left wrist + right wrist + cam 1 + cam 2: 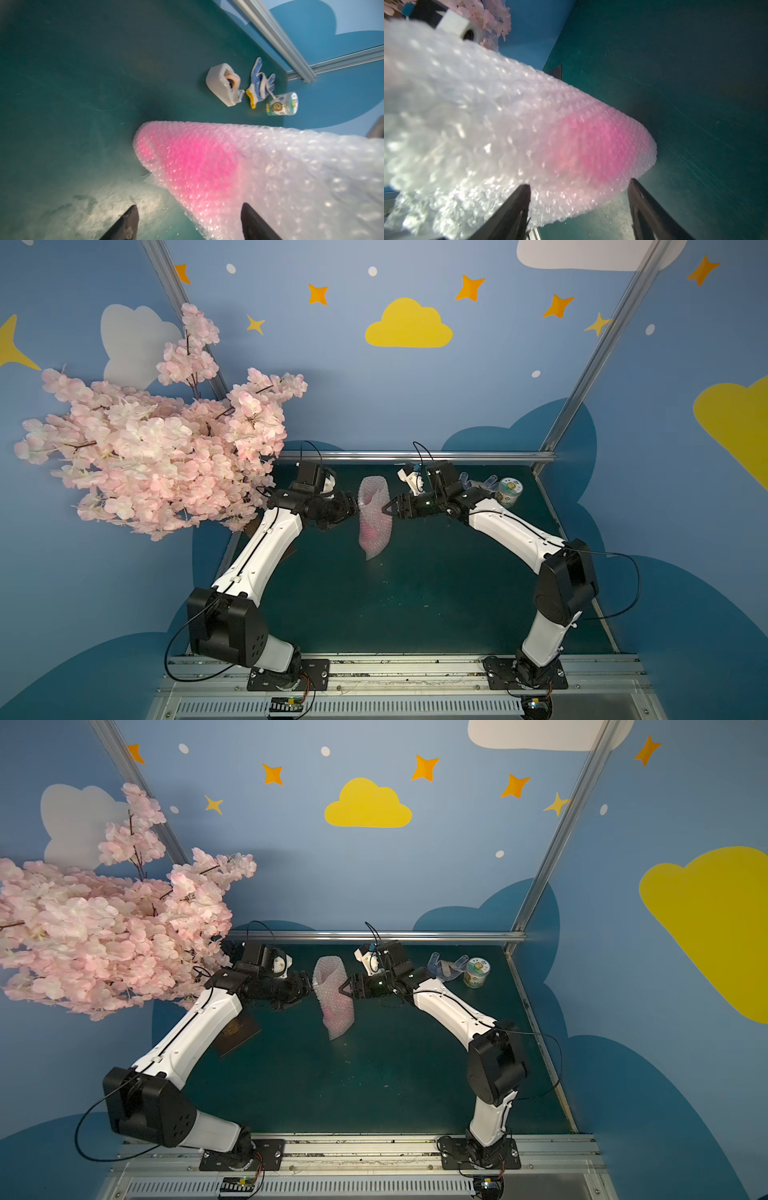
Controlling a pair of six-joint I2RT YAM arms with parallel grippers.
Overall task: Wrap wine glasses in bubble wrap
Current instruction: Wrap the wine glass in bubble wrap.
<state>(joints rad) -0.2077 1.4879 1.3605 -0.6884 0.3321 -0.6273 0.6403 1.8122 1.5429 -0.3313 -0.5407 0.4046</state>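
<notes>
The bubble wrap (375, 506) stands rolled into a tube on the green table (415, 593), seen in both top views, with one end standing up toward the back. The wine glass shows only as a hot-pink blur through the wrap (193, 153) (602, 145) (368, 533); its shape is hidden. My left gripper (354, 506) (189, 205) is open at the roll's left side, with the wrap's edge reaching in between its fingers. On the roll's right side my right gripper (388, 506) (579, 184) is open too; the roll lies between its spread fingers, against one finger (517, 207).
A beige tape dispenser (223, 85), a blue-dotted glove (259, 83) and a green-and-white can (509, 491) stand at the back right corner. Pink blossom branches (158, 448) overhang the left arm. A dark booklet (237, 1031) lies under that arm. A metal rail (415, 456) bounds the back.
</notes>
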